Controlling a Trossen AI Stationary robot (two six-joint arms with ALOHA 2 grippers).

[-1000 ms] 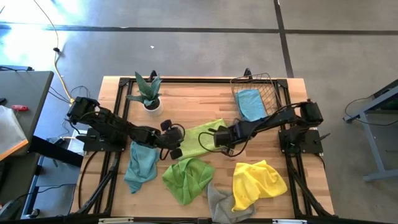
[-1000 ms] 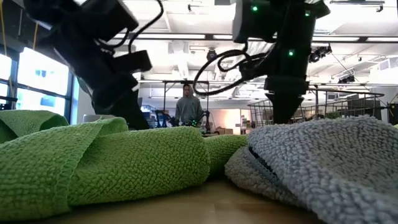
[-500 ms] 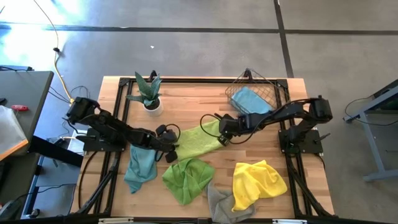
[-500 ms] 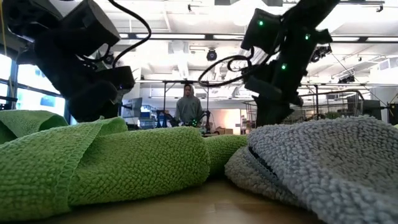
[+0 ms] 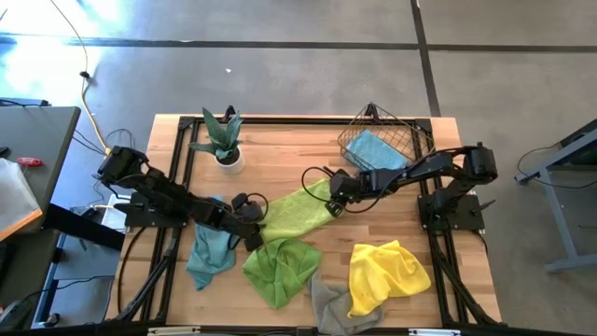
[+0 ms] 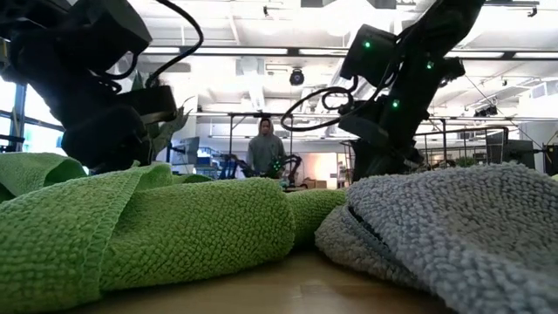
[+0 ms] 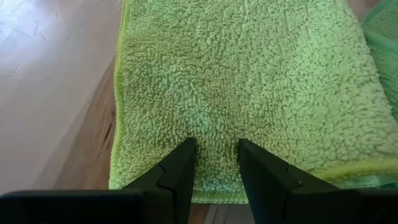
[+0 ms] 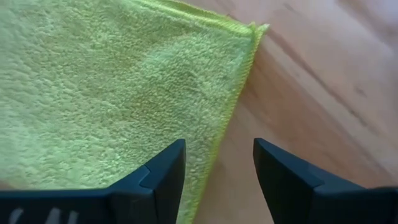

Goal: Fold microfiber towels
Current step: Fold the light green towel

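Observation:
A lime green towel lies spread flat as a slanting strip at mid-table. My left gripper is open at the strip's near-left end. My right gripper is open above the far-right end. There one finger hangs over the cloth and the other over bare wood, astride the short edge just short of the corner. On the near part of the table lie a second, crumpled lime green towel, a teal towel, a yellow towel and a grey towel. My left gripper has its two fingertips down at the lime green towel's top face, a little in from its short edge. They slant down from the table's left. The cloth lies flat between them, not gathered. I cannot tell whether they touch it.
A copper wire basket holding a teal towel stands at the far right. A potted plant is at the far left. In the low view the crumpled green towel and the grey towel fill the foreground, with a person far behind.
The lime green towel, stretched out flat a second ago, still lies so. My left gripper has gone down and toward the near-left with its end. My right gripper has sunk, turned and shifted toward the far edge at the other end.

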